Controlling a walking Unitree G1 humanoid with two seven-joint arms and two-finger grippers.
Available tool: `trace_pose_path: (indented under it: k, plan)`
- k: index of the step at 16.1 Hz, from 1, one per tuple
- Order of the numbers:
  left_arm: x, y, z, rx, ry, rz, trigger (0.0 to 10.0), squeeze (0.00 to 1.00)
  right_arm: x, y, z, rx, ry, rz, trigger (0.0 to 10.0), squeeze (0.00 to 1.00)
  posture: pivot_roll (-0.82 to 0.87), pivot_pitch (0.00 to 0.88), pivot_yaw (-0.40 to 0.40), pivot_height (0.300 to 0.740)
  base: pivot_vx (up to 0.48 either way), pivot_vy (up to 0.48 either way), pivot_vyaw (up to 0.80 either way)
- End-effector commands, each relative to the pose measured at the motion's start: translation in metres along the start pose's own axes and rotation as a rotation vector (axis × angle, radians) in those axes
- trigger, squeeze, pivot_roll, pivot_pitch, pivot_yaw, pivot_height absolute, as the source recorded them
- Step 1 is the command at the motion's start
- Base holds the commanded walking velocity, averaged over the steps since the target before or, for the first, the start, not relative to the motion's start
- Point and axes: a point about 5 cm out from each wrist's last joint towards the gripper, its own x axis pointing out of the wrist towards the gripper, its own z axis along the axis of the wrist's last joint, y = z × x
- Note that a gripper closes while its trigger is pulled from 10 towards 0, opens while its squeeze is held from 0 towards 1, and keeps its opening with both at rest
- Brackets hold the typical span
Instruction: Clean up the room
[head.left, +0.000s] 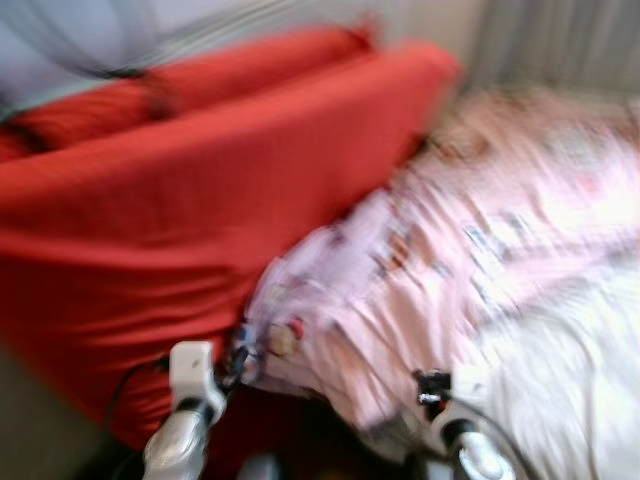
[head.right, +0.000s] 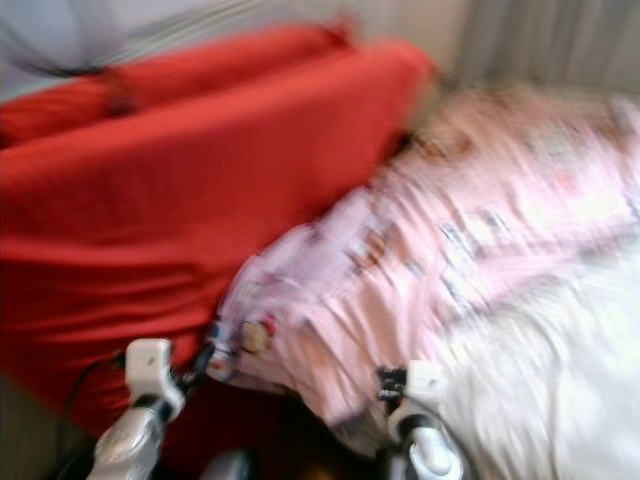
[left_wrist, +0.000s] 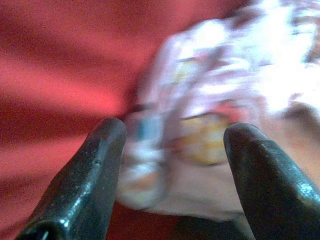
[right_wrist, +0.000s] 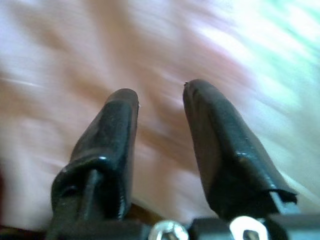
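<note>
A pink patterned blanket lies crumpled over a bed, its corner hanging next to a red sofa. All views are blurred by motion. My left gripper is open, its fingers framing the blanket's hanging corner without touching it. My left arm rises at the bottom left, close to that corner. My right gripper is open just above the pink fabric, with nothing between its fingers. The right arm sits low at the blanket's near edge.
A pale sheet lies on the bed to the right of the pink blanket. Pale curtains hang behind the bed. The red sofa has cushions along its back. A strip of grey floor shows at far left.
</note>
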Motion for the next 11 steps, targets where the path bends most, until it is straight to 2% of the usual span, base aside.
trace_pose_path:
  k: [1,5,7,11]
  plan:
    - [-0.006,0.006,-0.003,0.01,0.014,0.007,10.0,0.0,0.0,-0.002,-0.003,0.053,0.022,-0.032,10.0,1.0,-0.04,0.0,0.038,0.602,0.0,0.0,0.0]
    - [-0.005,0.005,-0.001,0.026,0.007,-0.012,10.0,0.0,0.006,-0.006,0.006,0.092,0.024,-0.074,10.0,1.0,-0.03,0.0,0.045,0.602,0.0,0.0,0.0]
    - [0.0,0.004,0.004,0.041,-0.002,-0.028,10.0,0.0,0.012,-0.002,0.014,0.113,0.012,-0.072,10.0,1.0,-0.03,0.0,0.049,0.602,0.0,0.0,0.0]
    - [0.013,0.004,0.017,0.064,-0.025,-0.044,10.0,0.0,0.026,0.017,0.036,0.132,-0.031,-0.027,10.0,1.0,0.0,0.016,0.045,0.602,0.0,0.0,0.0]
